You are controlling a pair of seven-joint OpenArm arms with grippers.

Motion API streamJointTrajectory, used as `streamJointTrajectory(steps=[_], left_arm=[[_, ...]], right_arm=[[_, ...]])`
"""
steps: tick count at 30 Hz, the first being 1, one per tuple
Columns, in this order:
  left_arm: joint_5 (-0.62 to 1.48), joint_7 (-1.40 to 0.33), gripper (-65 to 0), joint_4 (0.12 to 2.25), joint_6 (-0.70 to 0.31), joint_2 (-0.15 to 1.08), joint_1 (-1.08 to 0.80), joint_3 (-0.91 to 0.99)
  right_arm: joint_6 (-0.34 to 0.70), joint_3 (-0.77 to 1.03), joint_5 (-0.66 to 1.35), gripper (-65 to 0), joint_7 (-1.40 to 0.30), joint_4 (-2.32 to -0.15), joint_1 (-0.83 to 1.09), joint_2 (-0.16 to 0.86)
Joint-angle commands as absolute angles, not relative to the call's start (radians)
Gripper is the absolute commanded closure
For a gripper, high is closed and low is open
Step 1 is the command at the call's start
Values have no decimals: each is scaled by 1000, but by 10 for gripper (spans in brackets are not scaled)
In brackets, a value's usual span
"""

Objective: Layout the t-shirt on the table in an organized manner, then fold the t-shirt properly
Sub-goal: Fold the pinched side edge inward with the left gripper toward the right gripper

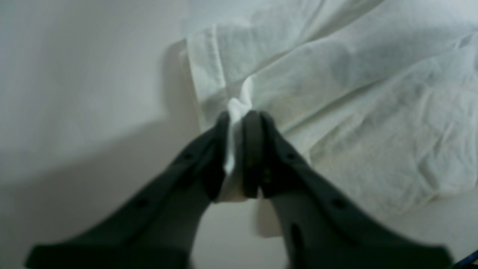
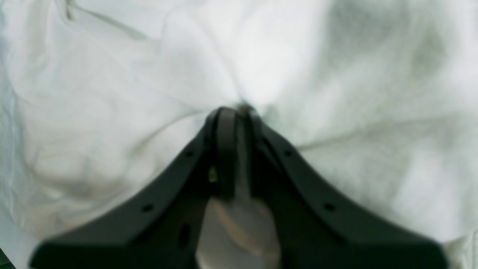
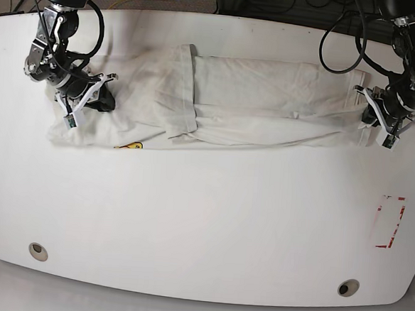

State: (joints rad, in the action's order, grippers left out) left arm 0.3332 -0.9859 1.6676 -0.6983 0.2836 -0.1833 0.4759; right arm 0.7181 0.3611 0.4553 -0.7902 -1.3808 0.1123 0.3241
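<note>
The white t-shirt (image 3: 254, 102) lies stretched sideways across the far half of the table (image 3: 203, 219), wrinkled, with a sleeve folded over near its middle. A bit of yellow print (image 3: 128, 146) peeks out at its lower left edge. My left gripper (image 1: 239, 119) holds a fold of the t-shirt (image 1: 354, 93) at its hem corner, with cloth filling the narrow gap between the fingers; in the base view this gripper (image 3: 367, 113) is at the shirt's right end. My right gripper (image 2: 237, 110) is shut on bunched t-shirt (image 2: 112, 93) fabric at the left end (image 3: 103, 95).
A red tape rectangle (image 3: 390, 222) marks the table's right side. Two grey grommet holes (image 3: 38, 250) (image 3: 348, 287) sit near the front edge. Cables hang behind the table's far edge. Bare tabletop (image 1: 74, 93) lies beside the left gripper.
</note>
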Motion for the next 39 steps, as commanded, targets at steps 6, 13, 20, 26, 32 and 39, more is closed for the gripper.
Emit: streamJointTrajectory(steps=[6, 13, 20, 26, 32, 39], left_arm=[[338, -970, -246, 1650, -698, 300, -182, 472], [343, -972, -308, 1652, -698, 300, -182, 470], [386, -1043, -311, 1748, -698, 300, -160, 499], [479, -1147, -317, 1833, -698, 297, -90, 564], [441, -1194, -317, 1804, -698, 294, 15, 561], [392, -1194, -315, 1675, -698, 292, 82, 475]], right_arm=[[698, 352, 361, -51, -905, -1368, 128, 325], [698, 352, 361, -51, -905, -1368, 128, 325], [698, 352, 361, -51, -905, -1368, 130, 325], [698, 352, 361, -51, -905, -1368, 130, 325], [698, 352, 363, -51, -905, -1368, 130, 325], [698, 352, 363, -51, -905, -1368, 130, 323]])
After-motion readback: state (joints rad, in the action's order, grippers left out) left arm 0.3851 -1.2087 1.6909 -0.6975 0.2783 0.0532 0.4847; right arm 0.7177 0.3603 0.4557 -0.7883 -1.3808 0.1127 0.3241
